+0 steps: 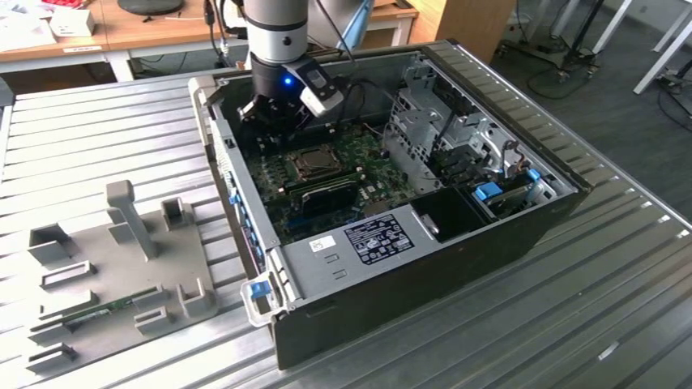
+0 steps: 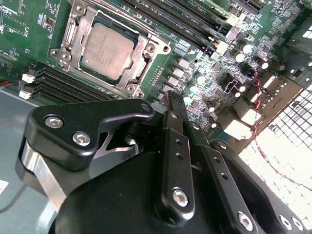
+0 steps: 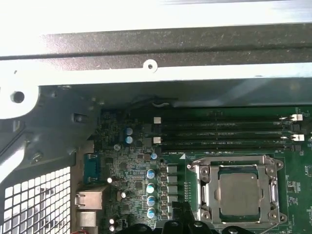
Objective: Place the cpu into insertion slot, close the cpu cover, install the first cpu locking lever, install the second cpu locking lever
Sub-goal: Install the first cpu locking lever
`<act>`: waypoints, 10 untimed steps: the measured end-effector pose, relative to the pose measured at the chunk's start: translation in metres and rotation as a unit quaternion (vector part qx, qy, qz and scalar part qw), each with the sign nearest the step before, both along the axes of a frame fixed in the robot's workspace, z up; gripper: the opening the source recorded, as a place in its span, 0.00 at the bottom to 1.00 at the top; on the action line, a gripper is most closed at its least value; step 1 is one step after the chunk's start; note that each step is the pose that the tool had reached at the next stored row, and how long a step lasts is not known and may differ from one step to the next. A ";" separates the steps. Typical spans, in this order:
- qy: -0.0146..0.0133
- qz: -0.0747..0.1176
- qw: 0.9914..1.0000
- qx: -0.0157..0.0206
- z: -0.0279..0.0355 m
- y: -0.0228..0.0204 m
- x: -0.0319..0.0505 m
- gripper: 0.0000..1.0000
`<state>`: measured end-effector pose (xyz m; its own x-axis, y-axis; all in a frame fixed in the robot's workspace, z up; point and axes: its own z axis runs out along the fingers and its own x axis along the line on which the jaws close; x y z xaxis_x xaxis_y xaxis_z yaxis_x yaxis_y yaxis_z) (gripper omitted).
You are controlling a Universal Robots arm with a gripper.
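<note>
The exterior view stood off the arm (image 1: pixel 279 32), high and well back. It looked down at a slant on the whole open computer case (image 1: pixel 508 162) and the ribbed desk (image 1: pixel 605 308) around it.

The second wrist view sat close over the circuit board (image 2: pixel 29 34) inside the case, facing down along the black gripper (image 2: pixel 178 112). The first wrist view faced the same board (image 3: pixel 122 165) from close by, with the case wall (image 3: pixel 156 48) beyond it.

Both wrist views shared the cpu (image 2: pixel 107 51) (image 3: pixel 239 195), the cpu cover (image 2: pixel 142 54) (image 3: pixel 208 192) and the memory slots (image 2: pixel 161 17) (image 3: pixel 224 129). The exterior view caught the same cpu (image 1: pixel 313 162), small and far off.
</note>
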<state>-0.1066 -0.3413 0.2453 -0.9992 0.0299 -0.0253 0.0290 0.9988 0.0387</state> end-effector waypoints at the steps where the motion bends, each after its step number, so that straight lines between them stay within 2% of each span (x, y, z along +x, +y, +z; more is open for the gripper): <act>1: 0.000 0.000 1.000 0.000 0.0000 0.0000 0.0000 0.11; 2: 0.000 0.000 1.000 0.001 0.0000 -0.0001 -0.0001 0.11; 3: 0.000 0.000 1.000 0.003 0.0000 -0.0001 -0.0002 0.11; 5: -0.002 0.000 1.000 0.012 -0.0001 0.0000 -0.0002 0.11; 6: -0.002 0.000 1.000 0.014 -0.0001 0.0000 -0.0003 0.11; 8: -0.003 0.000 1.000 0.016 0.0001 0.0000 -0.0003 0.11; 10: -0.003 0.000 1.000 0.016 0.0004 0.0000 -0.0003 0.11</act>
<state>-0.1069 -0.3413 0.2457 -0.9991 0.0310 -0.0303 0.0288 0.9970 0.0718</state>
